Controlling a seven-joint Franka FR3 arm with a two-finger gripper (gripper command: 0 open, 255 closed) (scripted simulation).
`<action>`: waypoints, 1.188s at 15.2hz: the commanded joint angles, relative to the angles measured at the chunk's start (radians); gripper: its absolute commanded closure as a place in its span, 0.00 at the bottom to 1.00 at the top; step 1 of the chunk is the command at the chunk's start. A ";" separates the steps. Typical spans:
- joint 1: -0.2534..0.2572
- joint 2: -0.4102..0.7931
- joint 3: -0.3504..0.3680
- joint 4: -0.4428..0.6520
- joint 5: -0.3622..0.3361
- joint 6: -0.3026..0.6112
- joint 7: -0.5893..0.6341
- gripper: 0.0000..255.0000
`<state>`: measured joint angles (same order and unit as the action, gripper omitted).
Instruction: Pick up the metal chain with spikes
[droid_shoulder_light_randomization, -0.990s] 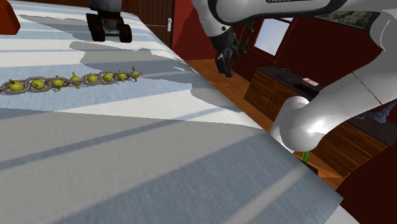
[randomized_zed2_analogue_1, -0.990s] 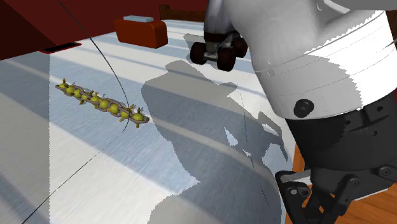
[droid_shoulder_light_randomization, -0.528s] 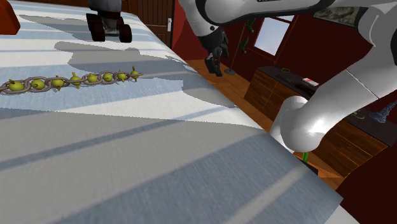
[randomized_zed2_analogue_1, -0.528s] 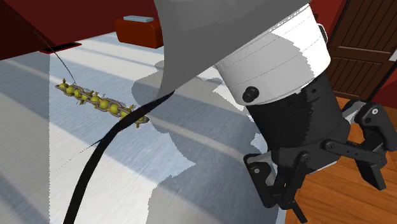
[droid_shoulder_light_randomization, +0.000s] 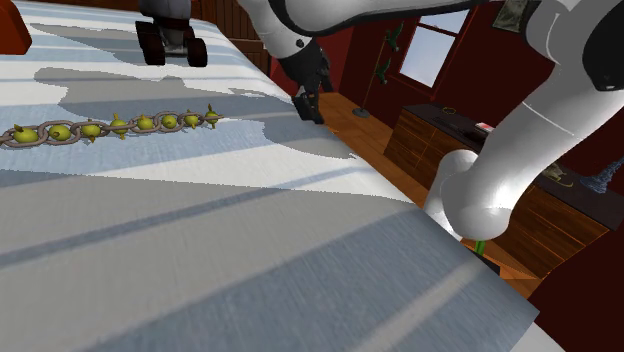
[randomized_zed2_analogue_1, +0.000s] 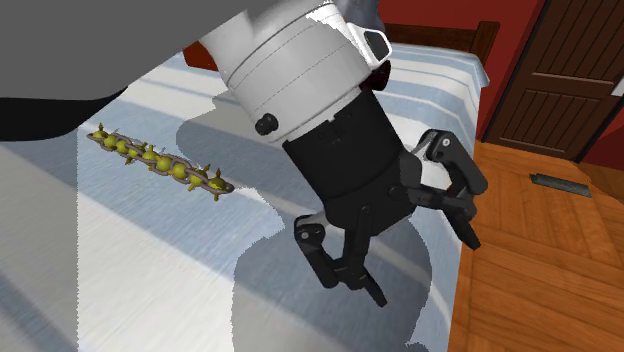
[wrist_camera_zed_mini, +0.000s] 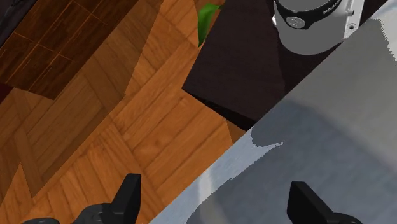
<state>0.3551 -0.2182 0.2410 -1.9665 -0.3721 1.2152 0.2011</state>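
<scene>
My gripper (randomized_zed2_analogue_1: 420, 265) hangs wide open at the bed's (droid_shoulder_light_randomization: 200, 250) edge. The fingers (wrist_camera_zed_mini: 128, 194) stand well apart, one over the floor (wrist_camera_zed_mini: 95, 114), the other over the cover. The chain (droid_shoulder_light_randomization: 115, 127) lies stretched out flat at middle left of the shoulder view, well apart from me, with shadowed cover between us. A wheeled toy (droid_shoulder_light_randomization: 170, 38) stands beyond it at the top edge. A dark door (randomized_zed2_analogue_1: 560, 70) is at upper right in the second exterior view.

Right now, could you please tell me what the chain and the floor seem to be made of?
The chain: dull grey-brown links that look like metal, carrying yellow-green spiked beads whose material is unclear. The floor: wood, judging by the orange grained planks laid in a parquet pattern.
</scene>
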 joint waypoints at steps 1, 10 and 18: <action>0.020 0.038 0.003 0.029 0.006 0.254 -0.004 0.00; 0.055 0.139 0.040 0.139 -0.031 0.093 0.012 0.00; 0.112 0.272 0.094 0.303 -0.079 0.224 0.024 0.00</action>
<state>0.4615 0.0416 0.3295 -1.6713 -0.4460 1.4091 0.2236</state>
